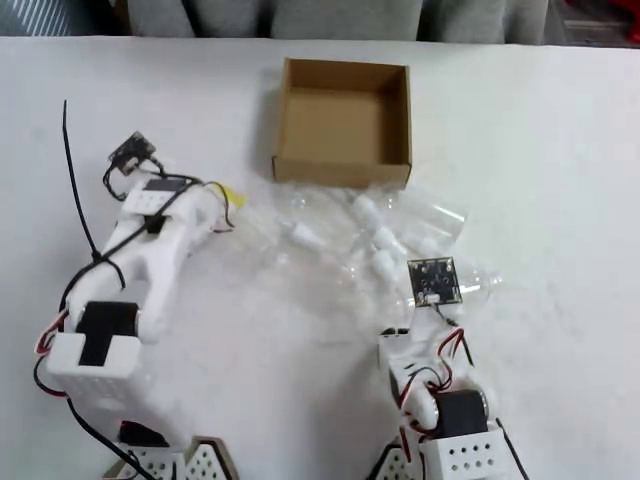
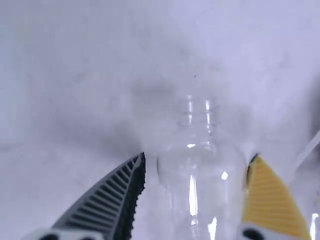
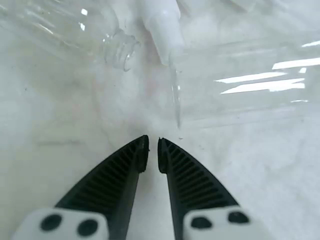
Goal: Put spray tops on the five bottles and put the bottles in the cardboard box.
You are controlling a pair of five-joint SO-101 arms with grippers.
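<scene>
A clear, capless bottle [image 2: 197, 165] lies between the grey and yellow fingers of my left gripper [image 2: 196, 165], its neck pointing away. The jaws are open and straddle its body, with a thin gap on the grey side. In the high view this gripper [image 1: 228, 200] sits at the left of a pile of clear bottles [image 1: 440, 215] and white spray tops [image 1: 385, 262]. My right gripper [image 3: 153, 150] is shut on nothing, low over the table. Just beyond it lie a spray top [image 3: 162, 25] with its thin tube, a bottle neck [image 3: 120, 50] and another bottle [image 3: 260, 80].
The open cardboard box [image 1: 345, 170] stands behind the pile, near the table's far middle. A black cable [image 1: 75, 190] runs along the left arm. One bottle [image 1: 478, 285] lies right of the right arm's wrist camera [image 1: 432, 280].
</scene>
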